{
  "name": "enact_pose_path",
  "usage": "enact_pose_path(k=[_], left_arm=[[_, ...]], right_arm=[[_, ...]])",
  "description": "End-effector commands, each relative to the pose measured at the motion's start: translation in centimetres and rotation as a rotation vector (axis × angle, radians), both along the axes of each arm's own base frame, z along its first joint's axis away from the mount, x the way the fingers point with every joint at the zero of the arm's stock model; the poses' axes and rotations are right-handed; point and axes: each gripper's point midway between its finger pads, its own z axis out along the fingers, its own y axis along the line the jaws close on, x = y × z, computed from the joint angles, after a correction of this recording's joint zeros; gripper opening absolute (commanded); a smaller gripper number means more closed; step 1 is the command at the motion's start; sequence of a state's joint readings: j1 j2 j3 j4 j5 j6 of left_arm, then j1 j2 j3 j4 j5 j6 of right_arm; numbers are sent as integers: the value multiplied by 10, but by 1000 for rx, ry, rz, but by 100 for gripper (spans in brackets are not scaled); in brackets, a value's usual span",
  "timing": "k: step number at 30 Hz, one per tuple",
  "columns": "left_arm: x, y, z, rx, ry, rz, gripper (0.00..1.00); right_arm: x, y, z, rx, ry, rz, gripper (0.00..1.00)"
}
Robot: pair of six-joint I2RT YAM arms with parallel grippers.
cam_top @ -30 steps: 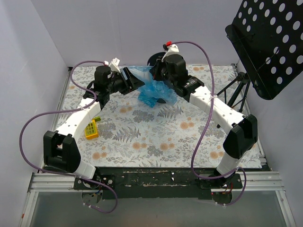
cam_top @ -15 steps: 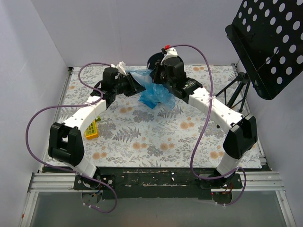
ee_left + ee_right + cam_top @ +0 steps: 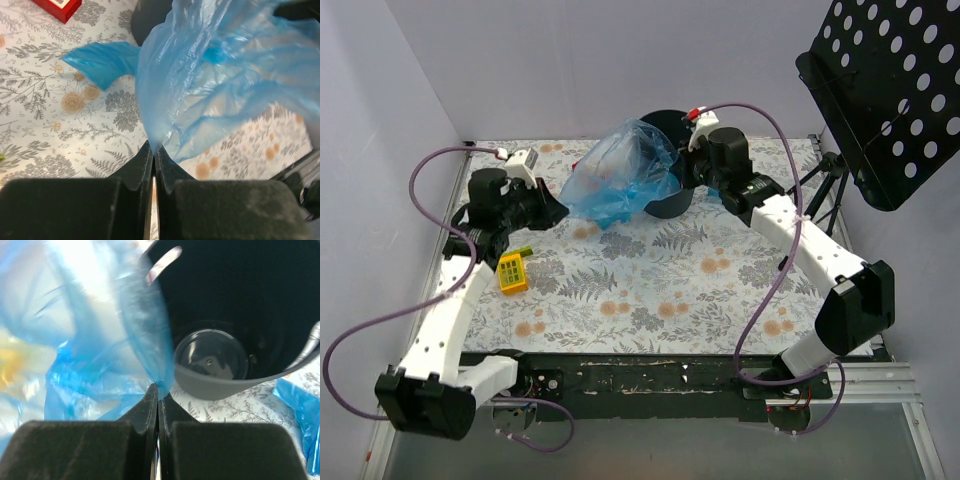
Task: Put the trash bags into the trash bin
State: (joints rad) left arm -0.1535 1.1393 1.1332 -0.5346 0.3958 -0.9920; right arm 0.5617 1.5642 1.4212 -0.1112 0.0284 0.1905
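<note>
A crinkly blue trash bag [image 3: 620,178] hangs spread out above the table, stretched between my two grippers. My left gripper [image 3: 556,207] is shut on its left corner; the wrist view shows the film [image 3: 210,75] pinched at the fingertips [image 3: 154,149]. My right gripper [image 3: 683,178] is shut on the bag's right edge [image 3: 150,340], just in front of the dark trash bin [image 3: 665,122]. The bin's open mouth and wall [image 3: 240,385] show close beside that gripper [image 3: 158,389]. A second, smaller blue piece [image 3: 102,62] lies flat on the table by the bin [image 3: 150,15].
A yellow block [image 3: 512,272] lies on the floral cloth under my left arm. A red tile [image 3: 57,6] sits at the far back. The black perforated music stand [image 3: 890,90] overhangs the right rear corner. Walls close in on the left and back.
My left gripper closed on the bag and pulled back to the left. The right gripper shifted right, so the bag now hangs stretched wide and the bin shows behind it.
</note>
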Motion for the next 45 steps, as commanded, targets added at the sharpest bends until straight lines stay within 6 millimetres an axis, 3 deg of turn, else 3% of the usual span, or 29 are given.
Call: enact_pose_path(k=[1,5,8,12,14,15,16,17,19,20,21,23,26,27,29,30,32,33,34,35,36,37,38,39,40,41,42,43,45], left_arm=[[-53,6,3,149,-128,-175,0],[-61,19,-8,212,-153,-134,0],[-40,28,-12,259,-197,-76,0],[20,37,3,347,-258,-17,0],[55,42,29,389,-296,24,0],[72,43,70,399,-378,48,0],[88,45,82,420,-398,61,0],[102,45,128,423,-493,86,0],[118,41,190,437,-627,84,0],[129,38,210,449,-673,75,0],[129,38,249,446,-763,90,0],[116,37,324,413,-952,129,0],[65,34,419,341,-1287,169,0],[45,30,438,337,-1388,166,0],[11,20,463,366,-1582,161,0],[-2,12,465,400,-1644,136,0],[1,-13,420,485,-1659,15,0],[-4,-26,391,533,-1677,-68,0],[-8,-46,337,579,-1645,-214,0],[-24,-70,267,644,-1630,-430,0],[-42,-86,183,697,-1545,-671,0],[-77,-92,100,793,-1514,-932,0],[-104,-83,9,914,-1398,-1210,0],[-134,-68,-66,956,-1239,-1426,0],[-155,-56,-111,937,-1049,-1508,0],[-170,-51,-131,880,-893,-1495,0],[-179,-52,-135,834,-817,-1474,0],[-187,-58,-125,754,-772,-1439,0],[-189,-75,-80,612,-772,-1318,0]], right_arm=[[-65,20,6,-81,-50,401,1],[-97,18,-13,-63,42,484,1],[-83,25,-14,-52,-8,476,1],[-24,57,-2,-56,-51,449,1],[14,72,20,-86,-109,432,1],[38,79,57,-75,-200,410,1],[61,82,52,-93,-204,373,1],[79,82,109,-55,-335,319,1],[108,74,167,-27,-532,221,1],[113,68,208,1,-686,167,1],[108,58,245,30,-817,111,1],[76,27,321,149,-1070,-4,1],[-2,-6,423,279,-1370,-70,1],[-31,-16,449,303,-1460,-95,1],[-74,-30,469,301,-1595,-140,1],[-78,-25,458,274,-1614,-136,1],[-93,-10,427,169,-1650,-88,1],[-95,3,396,67,-1653,-48,1],[-97,20,339,-41,-1614,54,1],[-97,35,271,-154,-1542,180,1],[-101,47,174,-300,-1422,351,1],[-112,48,69,-432,-1245,522,1],[-131,42,-12,-510,-1060,664,1],[-166,24,-95,-563,-796,857,1],[-196,8,-131,-543,-641,948,1],[-223,-3,-145,-493,-550,1000,1],[-247,-14,-150,-460,-469,1046,1],[-262,-21,-146,-432,-424,1063,1],[-279,-29,-120,-388,-433,1062,1]])
